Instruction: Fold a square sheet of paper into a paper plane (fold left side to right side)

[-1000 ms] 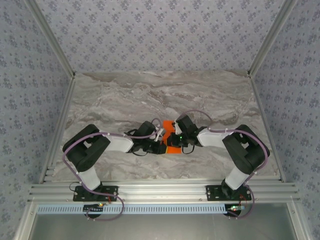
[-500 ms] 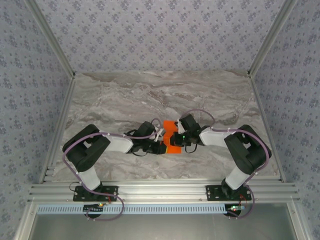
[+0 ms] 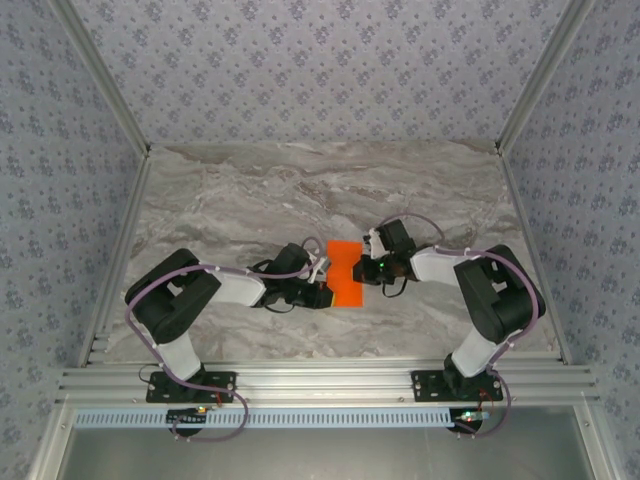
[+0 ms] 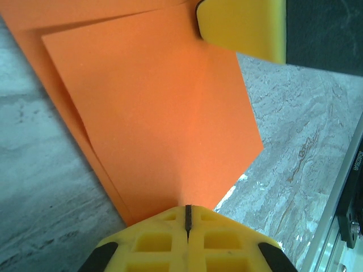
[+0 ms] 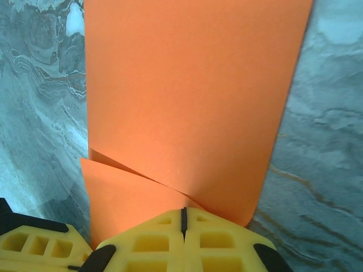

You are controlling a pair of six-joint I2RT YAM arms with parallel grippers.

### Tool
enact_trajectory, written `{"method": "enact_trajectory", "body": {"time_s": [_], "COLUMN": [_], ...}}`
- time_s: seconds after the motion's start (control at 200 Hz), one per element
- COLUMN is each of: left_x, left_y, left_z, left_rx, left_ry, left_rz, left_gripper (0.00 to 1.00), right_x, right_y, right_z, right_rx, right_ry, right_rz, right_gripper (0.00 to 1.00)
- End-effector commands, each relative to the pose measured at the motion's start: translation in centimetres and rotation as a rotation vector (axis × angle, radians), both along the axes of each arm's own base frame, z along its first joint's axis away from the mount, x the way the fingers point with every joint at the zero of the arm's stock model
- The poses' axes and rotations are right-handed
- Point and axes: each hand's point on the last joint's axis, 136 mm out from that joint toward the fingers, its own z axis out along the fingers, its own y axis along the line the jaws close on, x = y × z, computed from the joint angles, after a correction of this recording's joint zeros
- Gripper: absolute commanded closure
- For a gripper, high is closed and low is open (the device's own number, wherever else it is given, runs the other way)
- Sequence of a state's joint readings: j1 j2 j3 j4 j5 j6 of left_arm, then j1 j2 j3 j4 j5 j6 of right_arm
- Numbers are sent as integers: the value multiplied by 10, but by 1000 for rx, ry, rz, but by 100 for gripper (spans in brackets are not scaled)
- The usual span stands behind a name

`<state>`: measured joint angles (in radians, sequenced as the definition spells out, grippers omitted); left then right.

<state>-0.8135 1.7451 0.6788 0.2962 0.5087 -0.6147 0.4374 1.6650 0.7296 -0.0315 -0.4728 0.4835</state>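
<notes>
Pinching the bright orange square sheet of paper (image 3: 346, 283) at opposite edges with left gripper (image 4: 187, 212) and right gripper (image 5: 182, 214), both pressed together; lying folded, layers overlapping, on the counter (image 3: 250, 200).

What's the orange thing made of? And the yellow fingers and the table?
The orange sheet looks like thin matte paper: it bends and holds sharp creases. The yellow fingers look like moulded plastic, perhaps rubbery, with hollow cells. The table looks like marble or a printed marble pattern; grey veins show.
</notes>
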Motion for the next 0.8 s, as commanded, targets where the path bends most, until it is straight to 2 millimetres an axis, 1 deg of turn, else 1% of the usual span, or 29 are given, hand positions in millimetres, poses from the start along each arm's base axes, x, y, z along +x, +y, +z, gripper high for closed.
{"method": "enact_trajectory", "body": {"time_s": [0.0, 0.085, 0.135, 0.185, 0.285, 0.34, 0.435, 0.535, 0.605, 0.794], "left_x": [-26, -25, -24, -23, -22, -20, -18, -18, -17, -14], "left_y": [30, 28, 26, 25, 20, 18, 16, 14, 11, 11], "left_z": [-47, -44, -42, -41, -36, -34, -32, -29, -23, -8], "left_rx": [156, 145, 137, 131, 117, 112, 105, 96, 79, 72], "left_ry": [114, 108, 104, 104, 96, 90, 84, 82, 75, 43], "left_rz": [4, 1, 0, 0, -4, -4, -4, -6, -11, -13], "left_gripper": [97, 97, 97, 97, 96, 96, 96, 96, 96, 96], "right_x": [9, 14, 16, 20, 25, 23, 17, 9, 3, -8], "right_y": [-41, -49, -53, -54, -50, -44, -32, -21, -16, -14], "right_z": [-24, -22, -17, -8, 20, 33, 46, 45, 42, 28], "right_rx": [-140, -134, -127, -114, -81, -55, -27, -20, -9, 4], "right_ry": [25, 21, 11, -6, -64, -92, -112, -102, -90, -52], "right_rz": [-75, -93, -102, -108, -106, -95, -69, -44, -35, -48], "right_gripper": [95, 95, 95, 95, 96, 95, 95, 95, 95, 95]}}
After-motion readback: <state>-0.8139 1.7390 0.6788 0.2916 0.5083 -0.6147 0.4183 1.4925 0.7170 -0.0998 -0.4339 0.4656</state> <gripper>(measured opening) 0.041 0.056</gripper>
